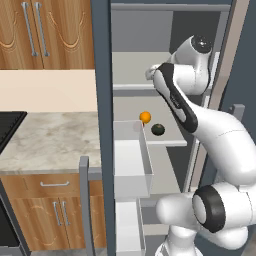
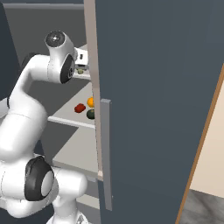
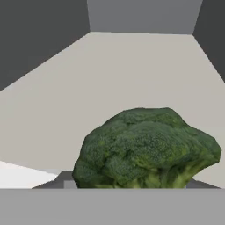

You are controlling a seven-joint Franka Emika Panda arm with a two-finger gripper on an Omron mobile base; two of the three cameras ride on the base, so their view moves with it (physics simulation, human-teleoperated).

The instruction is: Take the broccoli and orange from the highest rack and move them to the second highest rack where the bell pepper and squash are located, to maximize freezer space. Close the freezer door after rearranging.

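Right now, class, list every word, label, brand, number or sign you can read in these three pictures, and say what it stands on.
None: no readable text shows in any view.
The freezer door, the wooden cupboards, the broccoli, the orange and the robot arm all carry plain surfaces without letters, numbers or signs.

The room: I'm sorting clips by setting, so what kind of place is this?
Likely a home kitchen: brown wooden cupboards, a marble-look counter, and an open freezer with an orange on its shelf.
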